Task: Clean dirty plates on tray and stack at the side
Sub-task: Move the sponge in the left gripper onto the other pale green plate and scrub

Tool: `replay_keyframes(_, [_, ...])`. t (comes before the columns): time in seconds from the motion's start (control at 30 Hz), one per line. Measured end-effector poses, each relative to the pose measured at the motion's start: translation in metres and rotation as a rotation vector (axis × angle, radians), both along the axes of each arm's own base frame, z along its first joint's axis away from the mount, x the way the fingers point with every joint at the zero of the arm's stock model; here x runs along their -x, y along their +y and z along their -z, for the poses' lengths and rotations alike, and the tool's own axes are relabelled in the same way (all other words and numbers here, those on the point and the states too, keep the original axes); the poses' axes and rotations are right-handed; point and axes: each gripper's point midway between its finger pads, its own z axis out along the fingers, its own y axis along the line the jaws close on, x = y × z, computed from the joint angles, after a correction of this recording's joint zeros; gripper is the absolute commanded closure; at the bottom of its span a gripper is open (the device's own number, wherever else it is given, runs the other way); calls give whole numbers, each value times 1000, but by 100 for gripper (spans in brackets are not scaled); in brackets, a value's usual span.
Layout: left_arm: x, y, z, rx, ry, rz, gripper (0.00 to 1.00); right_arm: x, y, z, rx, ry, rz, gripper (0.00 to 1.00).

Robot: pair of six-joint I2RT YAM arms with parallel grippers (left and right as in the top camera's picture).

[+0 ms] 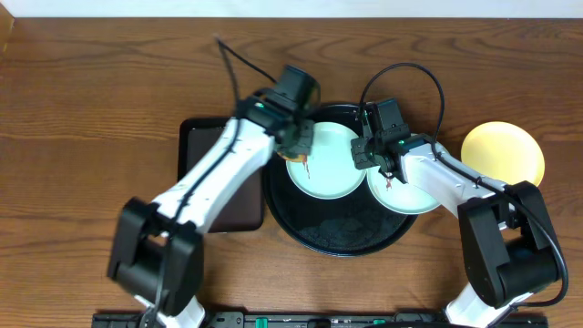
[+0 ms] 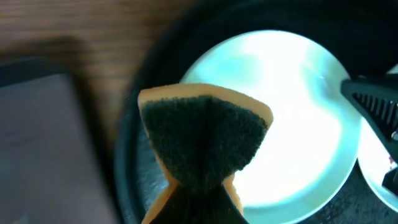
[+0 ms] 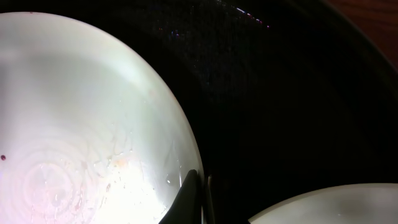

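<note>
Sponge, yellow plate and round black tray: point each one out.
Sponge (image 2: 202, 143): left wrist view, on its dark scouring face.
Yellow plate (image 1: 503, 151): overhead view, at the plate's centre.
Round black tray (image 1: 339, 235): overhead view, on bare floor near its front rim.

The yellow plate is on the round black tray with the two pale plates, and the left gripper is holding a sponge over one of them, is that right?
No. The yellow plate is off the round black tray, on the table to its right; the overhead view shows it. The two pale plates are on the tray, and the left gripper holds a sponge over one.
</note>
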Motion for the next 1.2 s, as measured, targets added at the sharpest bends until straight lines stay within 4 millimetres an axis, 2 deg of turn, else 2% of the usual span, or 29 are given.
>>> replay_keyframes(0.13, [2, -15, 21, -4, 28, 22, 92, 0, 0, 0, -1, 0, 1, 99])
replay_keyframes(0.57, [-1, -11, 80, -79, 109, 0, 93, 0, 0, 0, -2, 1, 2, 99])
replay_keyframes(0.83, [-6, -12, 86, -82, 100, -1, 92, 0, 0, 0, -1, 1, 2, 99])
replay_keyframes(1.2, [0, -14, 98, -97, 150, 7, 92, 0, 0, 0, -1, 1, 2, 99])
